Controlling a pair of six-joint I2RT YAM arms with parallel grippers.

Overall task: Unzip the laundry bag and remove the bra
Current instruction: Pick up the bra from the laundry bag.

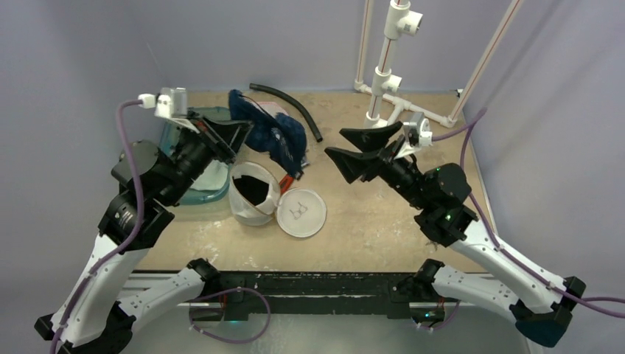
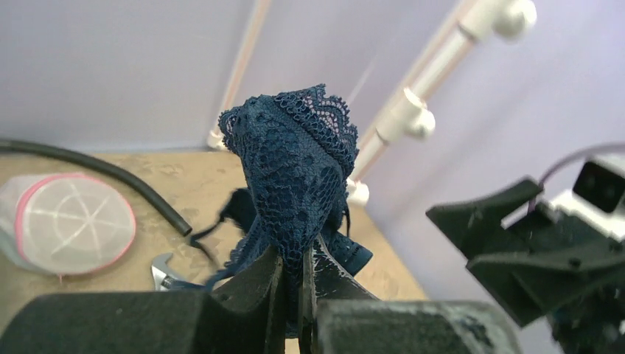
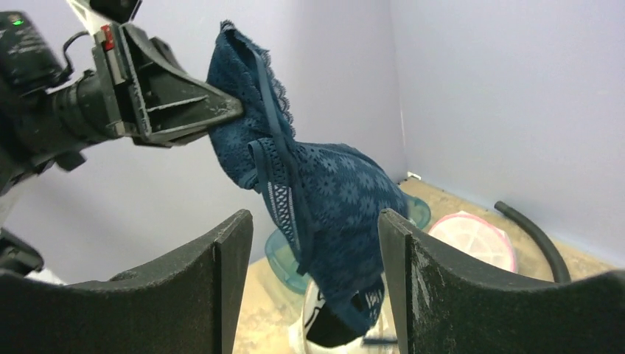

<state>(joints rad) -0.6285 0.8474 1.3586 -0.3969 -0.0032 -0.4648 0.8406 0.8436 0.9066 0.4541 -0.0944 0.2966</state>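
My left gripper point(image 1: 245, 129) is shut on a dark blue lace bra point(image 1: 278, 136) and holds it up above the table; the rest hangs down and to the right. In the left wrist view the bra point(image 2: 291, 162) bunches up out of the closed gripper point(image 2: 293, 254). The white mesh laundry bag point(image 1: 253, 198) stands open below, its round flap point(image 1: 301, 212) lying beside it. My right gripper point(image 1: 335, 142) is open and empty, right of the bra. In the right wrist view the bra point(image 3: 332, 192) hangs beyond my open gripper point(image 3: 313, 215), over the bag point(image 3: 313, 324).
A teal container point(image 1: 193, 166) sits under the left arm. A pink-rimmed mesh bag point(image 2: 66, 221), a black hose point(image 1: 295, 103) and a wrench point(image 2: 166, 273) lie at the back and middle. A white PVC pipe stand point(image 1: 387, 74) rises at the back right.
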